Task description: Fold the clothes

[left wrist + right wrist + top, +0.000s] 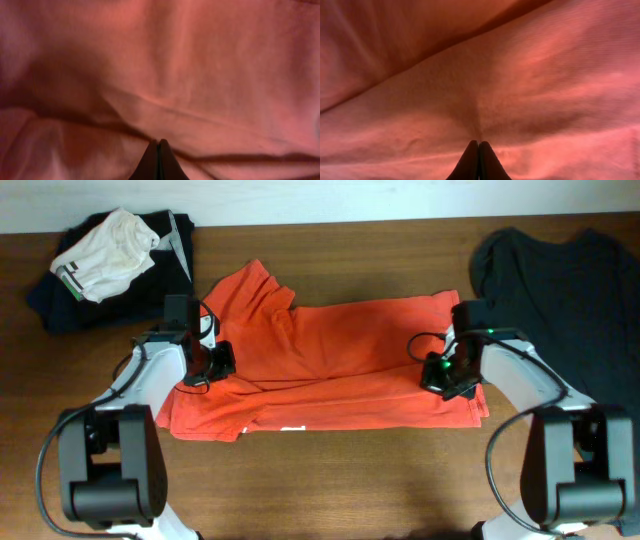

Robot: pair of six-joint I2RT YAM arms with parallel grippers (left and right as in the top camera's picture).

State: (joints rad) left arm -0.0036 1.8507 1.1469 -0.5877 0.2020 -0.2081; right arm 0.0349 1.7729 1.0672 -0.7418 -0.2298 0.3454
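Now the left gripper (pixel 222 363) and the right gripper (pixel 433 370) each have their 2 fingers pressed together, pinching fabric of the red-orange T-shirt (pixel 330 365), which lies spread on the table (pixel 350 480) between them.

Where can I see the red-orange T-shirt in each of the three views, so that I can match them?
Overhead: the T-shirt lies mid-table, between the left gripper and the right gripper.
Left wrist: its fabric fills the picture, above the closed left gripper.
Right wrist: its fabric fills the picture, above the closed right gripper.
Shared landmark: the grippers' dark tips, at the shirt's two ends in the overhead view.
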